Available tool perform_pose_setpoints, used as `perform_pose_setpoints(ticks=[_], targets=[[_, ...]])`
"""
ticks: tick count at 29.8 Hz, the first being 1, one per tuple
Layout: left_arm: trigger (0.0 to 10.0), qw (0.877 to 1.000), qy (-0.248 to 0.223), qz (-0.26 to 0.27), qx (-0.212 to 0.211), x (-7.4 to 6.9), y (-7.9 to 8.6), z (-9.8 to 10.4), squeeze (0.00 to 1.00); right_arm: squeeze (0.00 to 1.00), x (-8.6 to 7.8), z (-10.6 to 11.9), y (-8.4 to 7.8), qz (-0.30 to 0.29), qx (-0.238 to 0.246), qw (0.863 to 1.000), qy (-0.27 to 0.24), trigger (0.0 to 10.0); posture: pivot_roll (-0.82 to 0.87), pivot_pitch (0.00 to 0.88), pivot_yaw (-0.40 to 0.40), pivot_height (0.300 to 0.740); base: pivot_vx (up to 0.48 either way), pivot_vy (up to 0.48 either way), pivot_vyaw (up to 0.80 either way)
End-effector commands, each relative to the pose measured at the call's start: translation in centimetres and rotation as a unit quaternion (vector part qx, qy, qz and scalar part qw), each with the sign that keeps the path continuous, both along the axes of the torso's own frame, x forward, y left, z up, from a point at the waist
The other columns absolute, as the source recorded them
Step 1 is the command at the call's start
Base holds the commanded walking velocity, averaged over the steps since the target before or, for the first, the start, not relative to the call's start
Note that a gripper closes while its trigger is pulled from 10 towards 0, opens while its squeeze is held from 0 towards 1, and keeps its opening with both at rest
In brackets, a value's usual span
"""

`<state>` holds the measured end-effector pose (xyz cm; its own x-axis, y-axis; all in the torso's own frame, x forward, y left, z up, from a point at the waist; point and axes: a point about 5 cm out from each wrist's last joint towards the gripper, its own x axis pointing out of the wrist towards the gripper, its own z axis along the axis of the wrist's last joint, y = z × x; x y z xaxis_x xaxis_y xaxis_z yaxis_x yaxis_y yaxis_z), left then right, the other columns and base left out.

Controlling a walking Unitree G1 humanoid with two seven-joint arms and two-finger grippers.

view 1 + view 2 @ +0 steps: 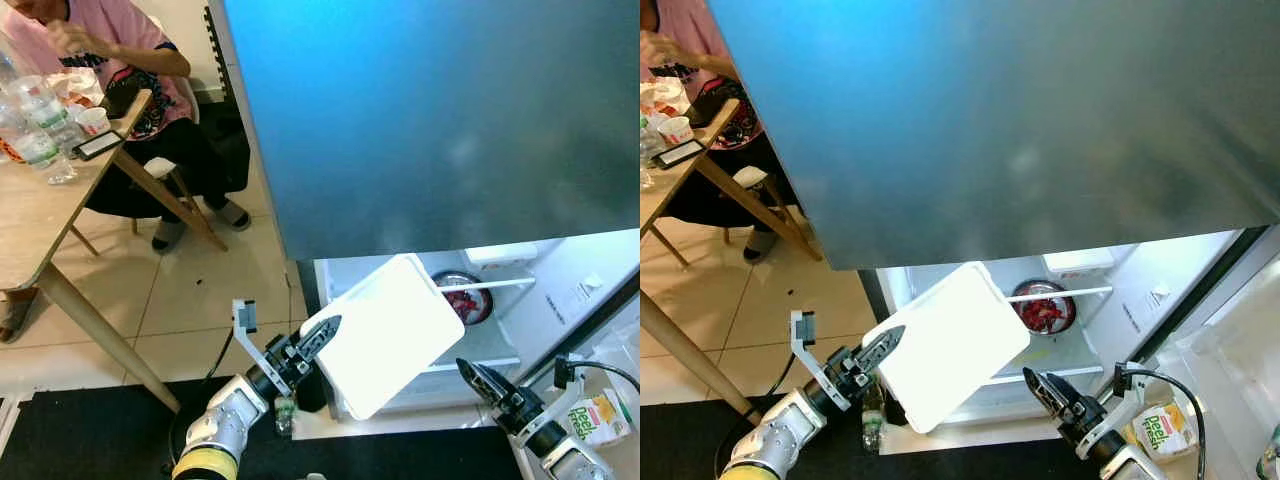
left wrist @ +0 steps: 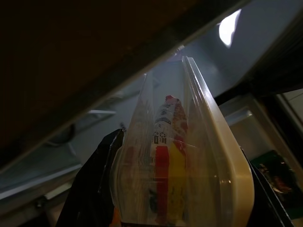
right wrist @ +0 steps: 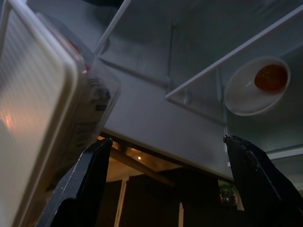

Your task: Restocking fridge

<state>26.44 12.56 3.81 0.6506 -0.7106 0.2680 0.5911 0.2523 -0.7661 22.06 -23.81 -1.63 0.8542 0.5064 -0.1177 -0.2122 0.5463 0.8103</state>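
My left gripper (image 1: 316, 342) is shut on a clear food container with a white lid (image 1: 385, 335), holding it tilted in front of the open fridge's lower compartment (image 1: 500, 345). In the left wrist view the container (image 2: 189, 165) stands between both black fingers (image 2: 90, 189), and red and yellow packets show through its wall. My right gripper (image 1: 481, 383) is open, low at the right, just off the container's lower corner and in front of the shelf edge. Inside, a bowl of red food (image 1: 462, 297) sits on the glass shelf behind a white rail.
The big blue-grey fridge door (image 1: 430, 110) hangs overhead. A juice carton (image 1: 592, 415) stands in the door rack at right. A green bottle (image 1: 285, 412) is on the floor below the left arm. At left a person (image 1: 120, 60) sits at a wooden table (image 1: 40, 220) with bottles.
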Motion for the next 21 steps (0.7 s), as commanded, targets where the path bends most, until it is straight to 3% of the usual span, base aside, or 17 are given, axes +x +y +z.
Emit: perform_pose_setpoints(ticks=[1,10,21], targets=[[10.0,1.0,-0.007,-0.002,-0.025,-0.3,0.1,0.3,0.0,0.0,-0.2,-0.1,0.0,-0.012,0.018,1.0,-0.002,10.0,0.0,0.076,0.068,0.74,0.0,0.0,0.0],[10.0,0.999,-0.007,0.004,-0.048,-0.2,-0.1,0.8,0.0,0.0,0.8,1.1,1.5,0.034,0.074,0.995,-0.061,10.0,0.0,0.078,0.069,0.74,0.0,0.0,0.0],[10.0,0.997,-0.025,0.001,-0.079,0.3,-0.8,2.2,0.0,0.0,1.2,1.5,5.6,0.141,0.115,0.979,-0.089,10.0,0.0,0.101,0.064,0.74,0.0,0.0,0.0]])
